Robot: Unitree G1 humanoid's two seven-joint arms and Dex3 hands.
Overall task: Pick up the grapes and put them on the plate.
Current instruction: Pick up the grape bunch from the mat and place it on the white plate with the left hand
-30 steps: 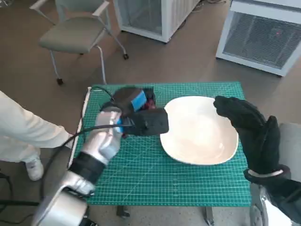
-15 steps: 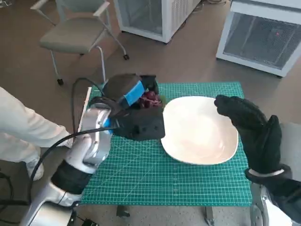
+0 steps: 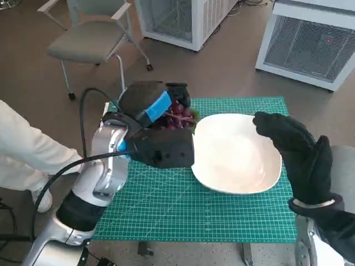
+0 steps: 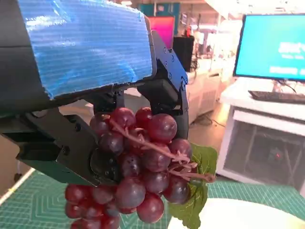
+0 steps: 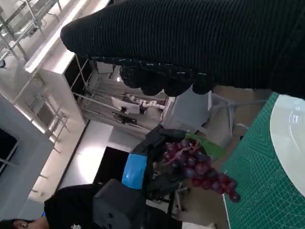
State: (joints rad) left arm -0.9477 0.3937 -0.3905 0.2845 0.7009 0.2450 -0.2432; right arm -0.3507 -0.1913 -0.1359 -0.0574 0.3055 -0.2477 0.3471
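My left hand (image 3: 152,108) grips a bunch of dark red grapes (image 3: 178,116) with a green leaf, lifted off the green mat just beside the plate's far-left rim. In the left wrist view the grapes (image 4: 138,167) hang between the black fingers (image 4: 164,90). The right wrist view shows the grapes (image 5: 198,169) held in the air by the left hand (image 5: 143,169), clear of the mat. The white plate (image 3: 236,152) lies bare on the mat's right half. My gloved right hand (image 3: 297,152) hovers above the plate's right rim, holding nothing, fingers extended.
The green cutting mat (image 3: 166,205) covers the small table. A grey chair (image 3: 91,39) stands on the floor behind the table at left. White cabinets (image 3: 308,39) stand at back right. A person's pale trouser legs show at left.
My left hand has risen with the grapes, lifting them off the mat and carrying them slightly toward the plate. The right hand has stayed in place.
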